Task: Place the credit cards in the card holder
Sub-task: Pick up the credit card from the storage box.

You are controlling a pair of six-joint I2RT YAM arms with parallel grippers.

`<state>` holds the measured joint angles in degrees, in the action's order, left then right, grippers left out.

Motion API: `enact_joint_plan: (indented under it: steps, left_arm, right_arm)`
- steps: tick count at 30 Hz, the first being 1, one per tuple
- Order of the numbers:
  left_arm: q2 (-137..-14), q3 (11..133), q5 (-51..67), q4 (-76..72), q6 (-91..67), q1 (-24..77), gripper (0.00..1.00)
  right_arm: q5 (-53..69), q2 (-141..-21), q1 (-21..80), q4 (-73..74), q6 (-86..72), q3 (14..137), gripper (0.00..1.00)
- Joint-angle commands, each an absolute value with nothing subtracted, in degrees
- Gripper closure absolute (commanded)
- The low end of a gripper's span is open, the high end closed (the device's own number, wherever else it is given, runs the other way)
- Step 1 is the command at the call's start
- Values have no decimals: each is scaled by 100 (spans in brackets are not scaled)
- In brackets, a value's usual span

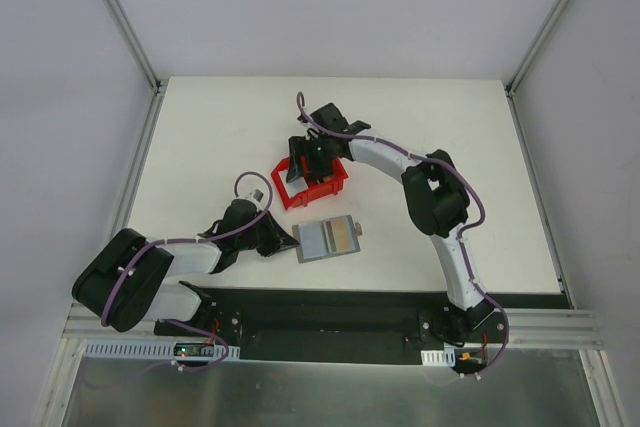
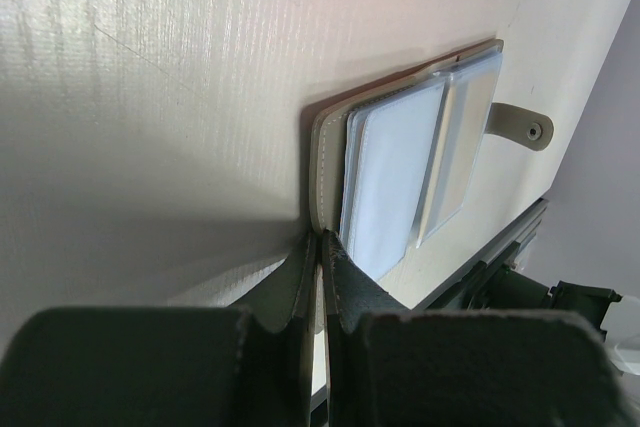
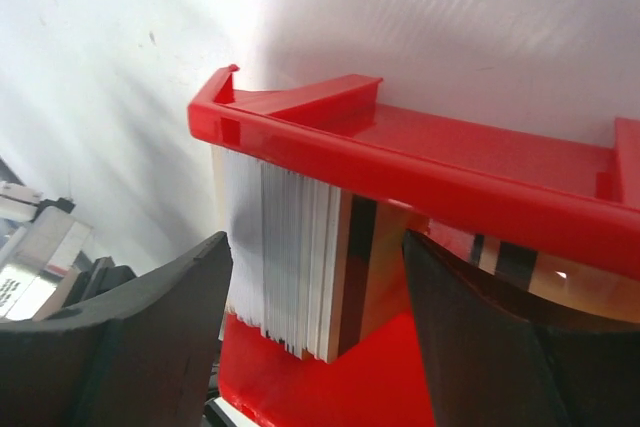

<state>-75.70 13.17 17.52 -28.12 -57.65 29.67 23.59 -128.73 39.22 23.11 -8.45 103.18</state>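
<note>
Card holder (image 1: pixel 328 239) lies open on white table (image 1: pixel 450 127); pale walls (image 1: pixel 320 7) surround it.

Red bin (image 3: pixel 420 172): glossy moulded plastic, smooth. Credit cards (image 3: pixel 290 267) in it: smooth plastic, some faces shiny. Card holder (image 2: pixel 322 167): matt grey leather-like cover, clear glossy plastic sleeves (image 2: pixel 400 177). Table (image 2: pixel 150 97): matt white, faint ribbed texture. Right gripper (image 3: pixel 316 247) pads (image 3: pixel 150 337): matt black, grainy.
</note>
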Motion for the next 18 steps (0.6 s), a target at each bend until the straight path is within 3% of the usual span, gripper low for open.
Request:
enact_joint_plan:
  steps: [1, 18]
  left_arm:
    - [-7699, 1125, 1424, -2171, -5484, 3023, 100]
    - [-7752, 1134, 1477, -2232, -5493, 3023, 100]
  right_arm:
    - [2874, -12806, 3920, 2110, -975, 10547, 31]
    - [2918, -12323, 3902, 1890, -1020, 10213, 62]
